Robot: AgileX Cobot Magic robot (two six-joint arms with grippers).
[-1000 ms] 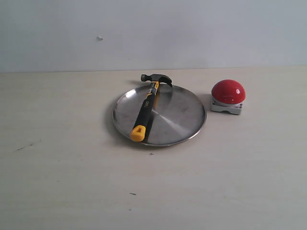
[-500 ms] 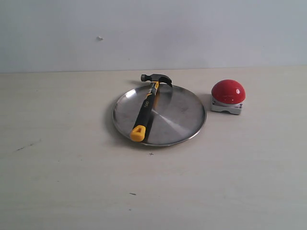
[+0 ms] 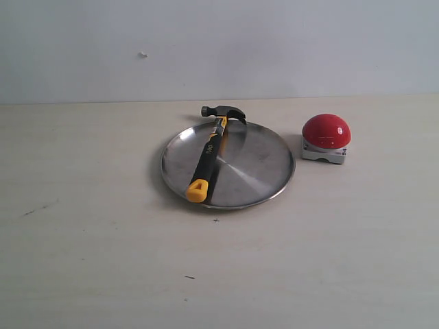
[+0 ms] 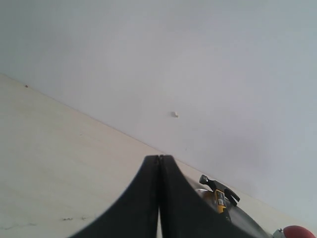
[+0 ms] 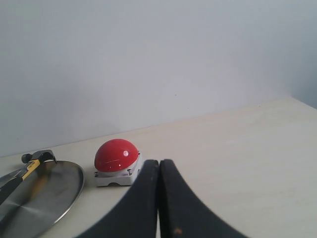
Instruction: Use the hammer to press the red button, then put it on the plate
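Both my left gripper (image 4: 159, 157) and my right gripper (image 5: 159, 161) are pinched fully together with nothing between them. The hammer (image 3: 209, 154) lies across the plate (image 3: 271, 179), head past the far rim, yellow end by the near-left rim; the red button (image 3: 326, 130) stands just right of the plate. On the left wrist view my own fingers (image 4: 133, 198) cover most of the plate, and the button is cut off at the edge.

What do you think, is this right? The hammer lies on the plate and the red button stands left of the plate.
One thing is wrong: the exterior view shows the red button right of the plate, not left. The hammer does lie on the plate.
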